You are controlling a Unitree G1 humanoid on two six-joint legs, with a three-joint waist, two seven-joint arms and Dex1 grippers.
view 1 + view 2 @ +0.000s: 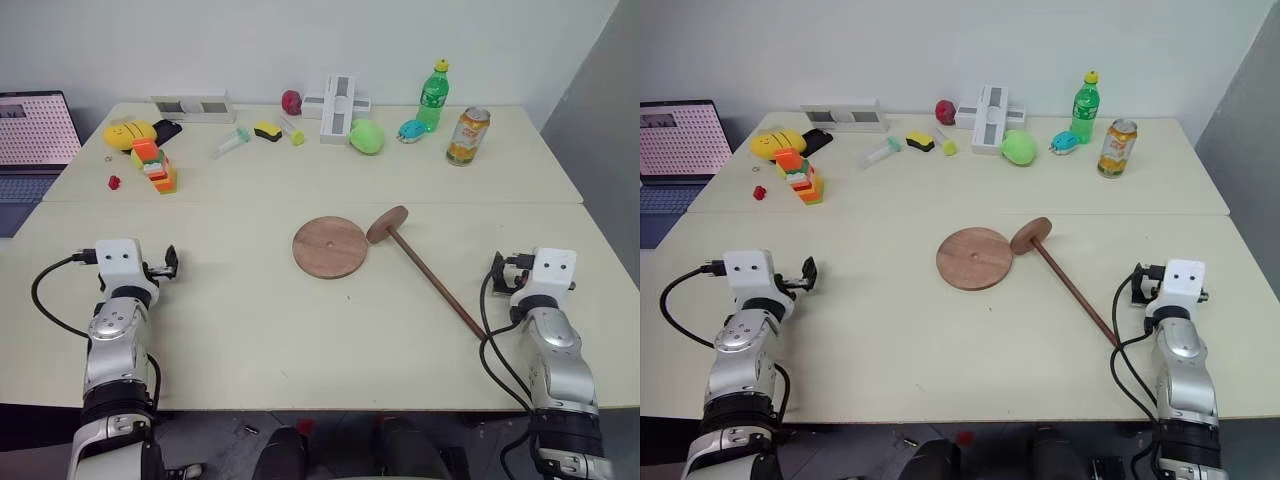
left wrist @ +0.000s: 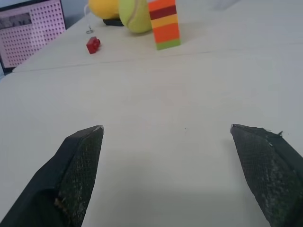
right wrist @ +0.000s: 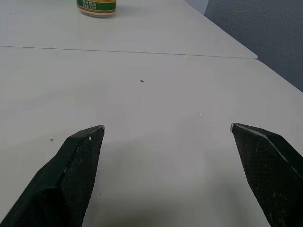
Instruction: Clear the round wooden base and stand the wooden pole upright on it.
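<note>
The pole [image 1: 430,272] lies flat on the worktop, its disc end touching the already bare base [image 1: 330,246], ahead and inward of the right end effector [image 1: 497,272], which, like the left end effector [image 1: 168,263], is spread wide and empty, so grasping the rod is judged next.

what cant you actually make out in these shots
- Whether the wooden pole's end disc touches the round wooden base: head views, too close to tell.
- Orange can: right wrist view, cut off by the top edge.
- Laptop: left eye view, cut by the left edge.
- Small items by the white box: too small to identify.
</note>
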